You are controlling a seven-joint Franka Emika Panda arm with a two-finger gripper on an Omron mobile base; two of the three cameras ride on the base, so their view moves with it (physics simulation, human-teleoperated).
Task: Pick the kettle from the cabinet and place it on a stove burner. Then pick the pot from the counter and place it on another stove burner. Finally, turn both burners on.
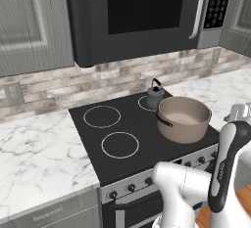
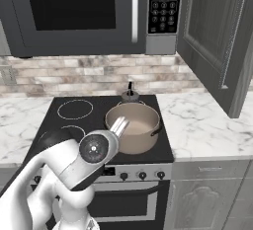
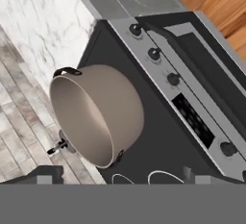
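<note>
1. Left base view: two bare burner rings [image 1: 102, 116] on the left half of the black stovetop [image 1: 88, 134]; kettle [image 1: 155, 95] on the back right ring, spout not made out; tan pot [image 1: 184, 118] just in front of it on the front right ring, one black side handle toward the front left.
2. Right base view: kettle [image 2: 130, 94] mostly hidden behind the pot [image 2: 133, 127], handle top and lid alone showing; open grey cabinet door [image 2: 217, 41] at right, over the marble counter [image 2: 202, 120]; microwave [image 2: 89, 14] above the stove.
3. Hand view: pot [image 3: 98, 115] seen rolled, mouth facing lower left, handles at upper left and lower right rim; kettle [image 3: 61, 145] peeking past its rim; stove knobs [image 3: 154, 53] in a diagonal row.
4. Gripper [image 3: 117, 179] fingertips cut off at the bottom edge, spread wide apart, holding nothing.
</note>
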